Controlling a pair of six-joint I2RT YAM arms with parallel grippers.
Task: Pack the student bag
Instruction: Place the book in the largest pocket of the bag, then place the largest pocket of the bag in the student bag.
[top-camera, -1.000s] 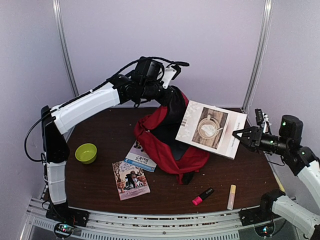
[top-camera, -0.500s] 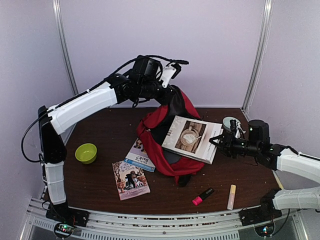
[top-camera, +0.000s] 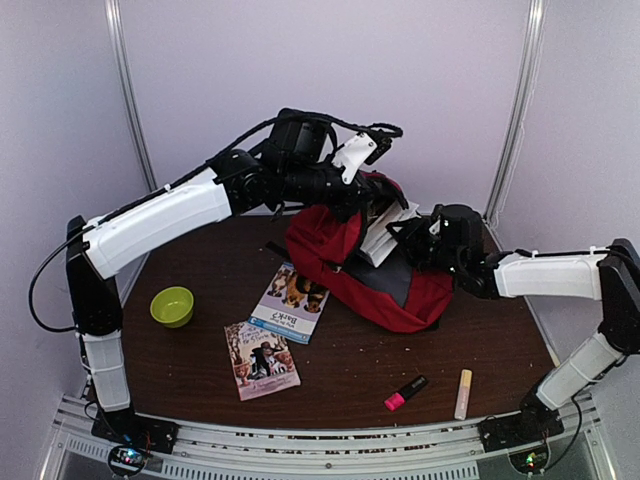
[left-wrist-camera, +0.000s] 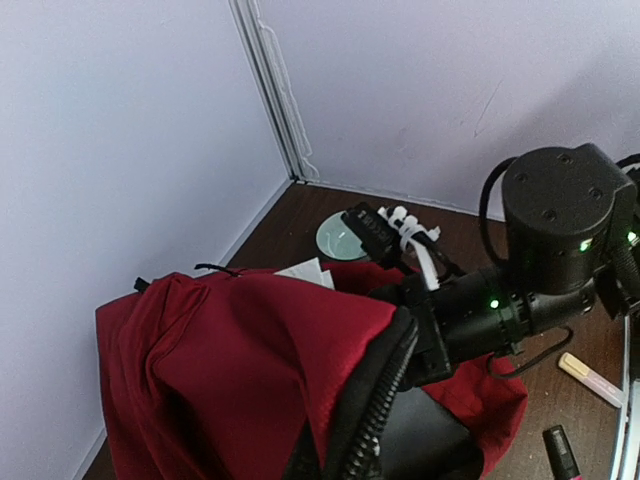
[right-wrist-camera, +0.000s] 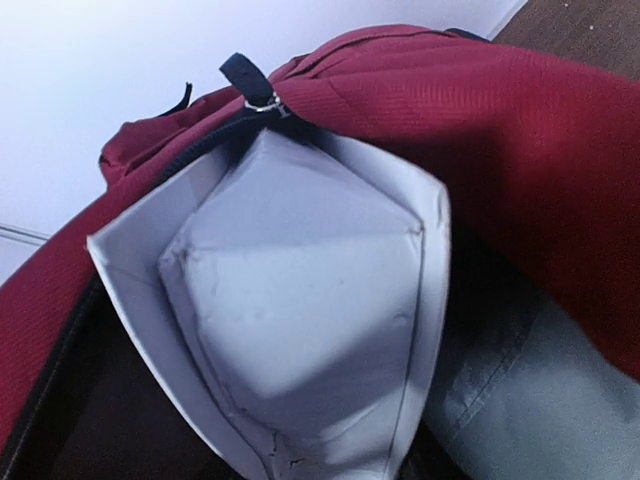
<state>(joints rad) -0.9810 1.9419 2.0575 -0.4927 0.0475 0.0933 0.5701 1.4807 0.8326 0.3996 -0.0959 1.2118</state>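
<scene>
Both sets of fingertips are out of sight. The left tool (top-camera: 362, 193) is buried in the raised upper rim of the large soft red fabric student bag (top-camera: 385, 290). It is clamped tight on that rim and holds the mouth up. Its own camera sees red cloth and the black zipper track (left-wrist-camera: 372, 400) running off the bottom edge. The right tool (top-camera: 408, 235) is partly closed on the edge of a thick white book (top-camera: 378, 238), most of which sits inside the mouth. In the right wrist view the book's pale covers fill the middle of the frame and hide the fingers. A pale green round disc (left-wrist-camera: 340, 237) near the far wall shows only in the left wrist view, partly behind a cable-tied bracket; what it is cannot be told.

Counted: one bag and one white book. There are two thin picture booklets, one just beside the bag (top-camera: 295, 303) and one nearer the arms (top-camera: 262, 360). There are two marker pens, one black with a pink cap (top-camera: 405, 392) and one cream (top-camera: 464, 393). There is one lime-green round bowl (top-camera: 172, 306).

The student bag slumps at the far middle of the dark brown wooden tabletop (top-camera: 200, 260). It shows a grey panel (top-camera: 400, 285), dark lining and a black zipper pull (right-wrist-camera: 245, 75).
</scene>
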